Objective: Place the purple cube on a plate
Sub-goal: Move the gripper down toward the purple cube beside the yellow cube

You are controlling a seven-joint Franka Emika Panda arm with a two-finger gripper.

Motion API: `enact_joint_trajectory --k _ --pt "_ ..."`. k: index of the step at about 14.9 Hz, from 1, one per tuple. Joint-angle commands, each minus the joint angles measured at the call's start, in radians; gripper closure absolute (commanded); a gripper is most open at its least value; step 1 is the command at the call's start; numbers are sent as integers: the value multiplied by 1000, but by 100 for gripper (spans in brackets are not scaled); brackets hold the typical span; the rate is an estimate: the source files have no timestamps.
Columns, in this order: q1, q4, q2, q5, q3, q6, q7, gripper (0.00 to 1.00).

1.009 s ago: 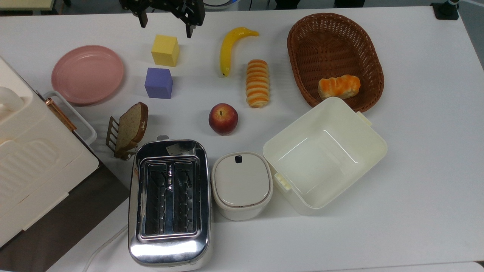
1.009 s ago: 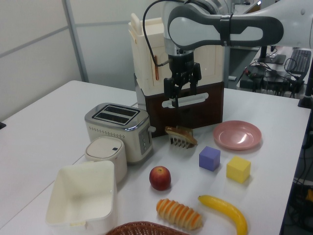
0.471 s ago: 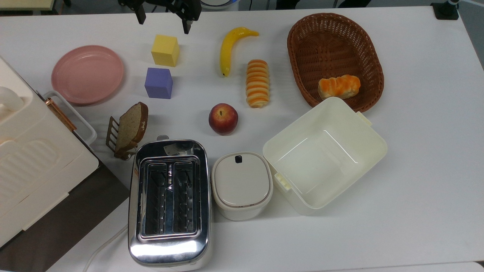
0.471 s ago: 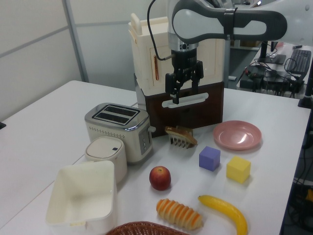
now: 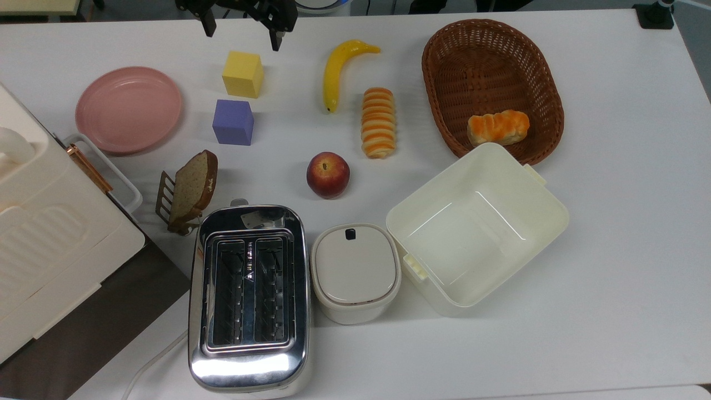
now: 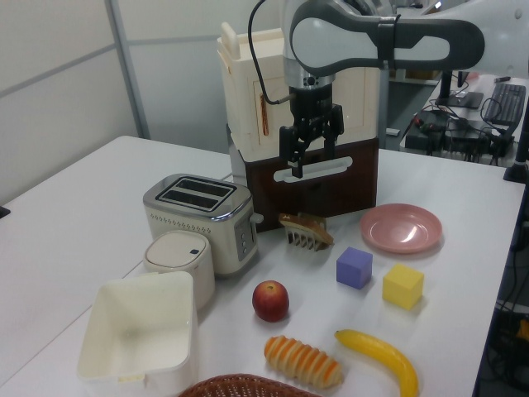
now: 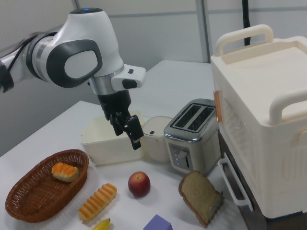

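— While the cube sits untouched on the table, what has the arm been doing?

— Very little over the last half second. A second ago the gripper hung lower, nearer the yellow cube; it then lifted a bit and has since held nearly the same spot, high above the table's far edge in the top view. The left view shows the gripper in front of the cream cabinet, well above everything.

— Is it holding anything?

— No. Its fingers stand wide apart with nothing between them. In the right view the gripper seems spread as well, though the angle there is poor, so the top view is the better witness.

— And where does the cube lie relative to the plate?

— In the top view it is just to the plate's right, apart from it, with the yellow cube just above it and the toast rack below. The left view shows the cube in front of the plate, beside the yellow one.

— So what does the rise mean for the task?

— Probably nothing gained yet: no descent has begun, the cube and plate have not shifted, and the whole pick remains ahead. The gripper would need to come toward the camera in the top view, past the yellow block, before dropping.
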Motion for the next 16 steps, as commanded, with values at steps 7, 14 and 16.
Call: enact_joint_trajectory --k 7,14,16 --pt "-3 -24 -28 19 -2 -74 -18 0" --pt "-41 -382 -233 10 -5 94 -77 0" --pt "-67 -558 -305 10 -5 305 -75 0"
